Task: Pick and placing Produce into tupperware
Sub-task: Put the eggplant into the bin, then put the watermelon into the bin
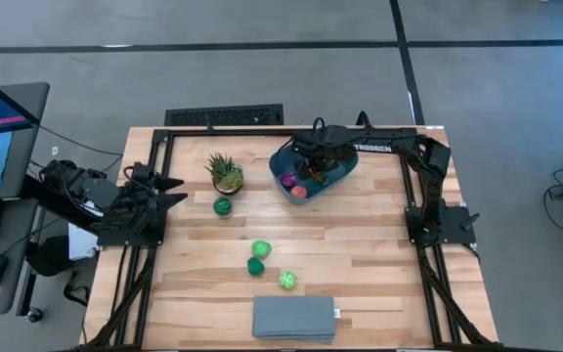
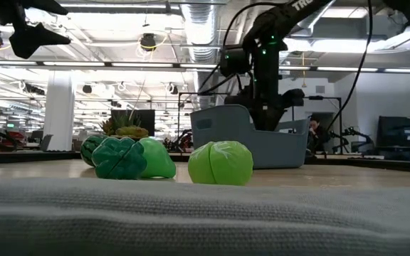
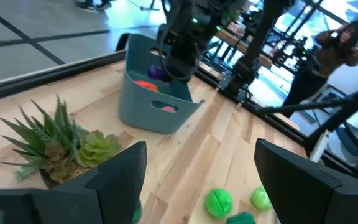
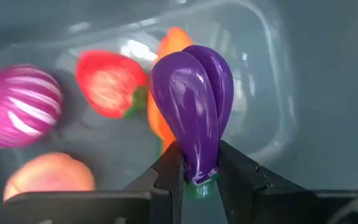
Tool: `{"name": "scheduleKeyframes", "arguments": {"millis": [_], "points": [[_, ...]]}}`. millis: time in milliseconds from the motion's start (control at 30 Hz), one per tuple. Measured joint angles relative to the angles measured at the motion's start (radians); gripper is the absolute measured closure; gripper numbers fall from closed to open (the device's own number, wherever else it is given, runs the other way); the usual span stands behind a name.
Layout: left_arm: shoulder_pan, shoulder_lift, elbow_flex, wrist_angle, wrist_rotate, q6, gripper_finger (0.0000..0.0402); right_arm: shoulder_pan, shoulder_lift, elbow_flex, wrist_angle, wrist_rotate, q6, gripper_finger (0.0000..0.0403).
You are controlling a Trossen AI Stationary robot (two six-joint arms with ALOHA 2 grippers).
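Right gripper (image 4: 194,174): pinching the purple eggplant (image 4: 194,106) by its green stem end, hanging inside the teal bin (image 1: 345,174).
Handling: looking light, stiff, glossy; likely slippery.
Left gripper (image 3: 197,168): waiting about half open, holding nothing.
Remaining: 4 green toys (image 1: 261,250) lying on the table (image 1: 379,244).
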Motion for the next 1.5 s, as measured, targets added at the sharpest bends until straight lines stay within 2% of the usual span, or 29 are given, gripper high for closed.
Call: {"name": "scheduleKeyframes", "arguments": {"millis": [500, 800, 933, 1167, 1300, 1500], "points": [[0.000, 0.000, 0.000, 0.000, -0.041, -0.022, 0.0116, -0.036, 0.000, -0.014, 0.058, 0.001, -0.028, 0.0291], [0.000, 0.000, 0.000, 0.000, -0.050, -0.022, 0.0116, -0.035, -0.001, -0.014, 0.053, -0.004, -0.044, 0.0178], [0.000, 0.000, 0.000, 0.000, -0.050, -0.022, 0.0116, -0.026, -0.001, -0.014, 0.053, -0.004, -0.044, 0.0149], [0.000, 0.000, 0.000, 0.000, -0.050, -0.022, 0.0116, 0.002, -0.002, 0.040, -0.003, 0.003, -0.045, 0.0148], [0.000, 0.000, 0.000, 0.000, -0.049, -0.022, 0.0116, 0.032, -0.004, 0.103, -0.070, 0.048, -0.051, 0.0148], [0.000, 0.000, 0.000, 0.000, -0.044, -0.022, 0.0116, 0.089, -0.069, 0.151, -0.129, 0.087, -0.043, 0.0148]]}}
